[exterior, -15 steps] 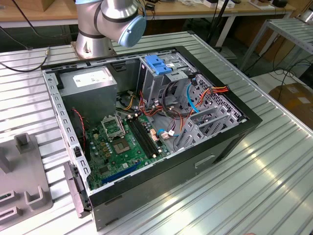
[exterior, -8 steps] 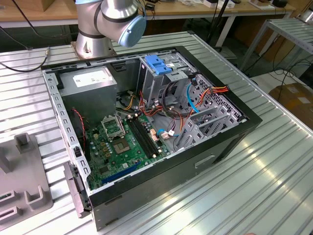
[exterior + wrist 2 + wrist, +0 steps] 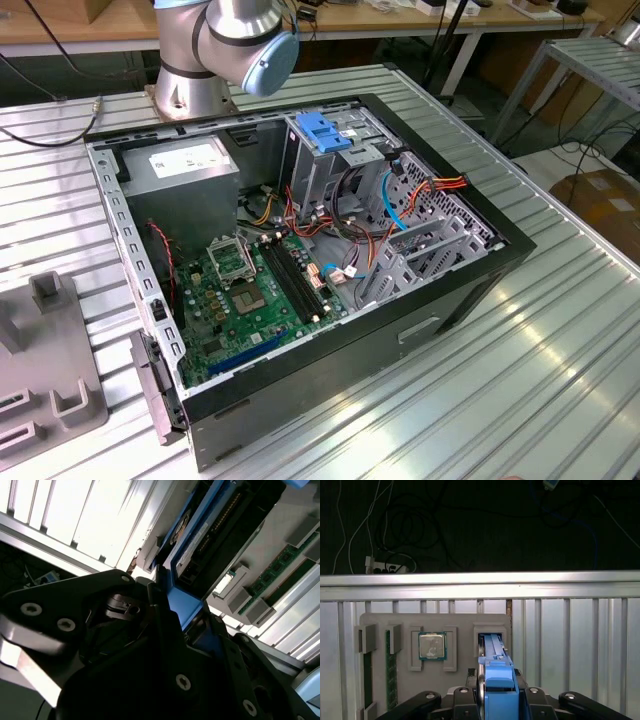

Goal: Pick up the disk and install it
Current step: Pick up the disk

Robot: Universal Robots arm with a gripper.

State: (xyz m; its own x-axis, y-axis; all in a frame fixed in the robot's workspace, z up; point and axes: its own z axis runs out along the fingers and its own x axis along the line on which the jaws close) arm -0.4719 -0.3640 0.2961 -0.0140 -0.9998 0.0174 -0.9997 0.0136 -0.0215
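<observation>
The disk (image 3: pixel 497 680), a grey drive in a bright blue carrier frame, stands on edge in a slot of the grey holder tray (image 3: pixel 462 622). My gripper (image 3: pixel 497 702) straddles it, one black finger pressed against each side of the blue frame, shut on it. In the second wrist view the disk (image 3: pixel 210 540) runs out from between the black fingers (image 3: pixel 160 597) of the gripper (image 3: pixel 185 610). The open computer case (image 3: pixel 470 300) lies on the table, with a tall metal drive cage (image 3: pixel 310 170) carrying a blue tab.
The tray also holds a processor chip (image 3: pixel 432 645) and memory sticks (image 3: pixel 390 665). The slatted metal table (image 3: pixel 570 645) ends at a rail (image 3: pixel 480 585), with floor cables beyond. The arm's base (image 3: pixel 215 50) stands behind the case. A grey holder (image 3: pixel 50 370) sits at the exterior view's left.
</observation>
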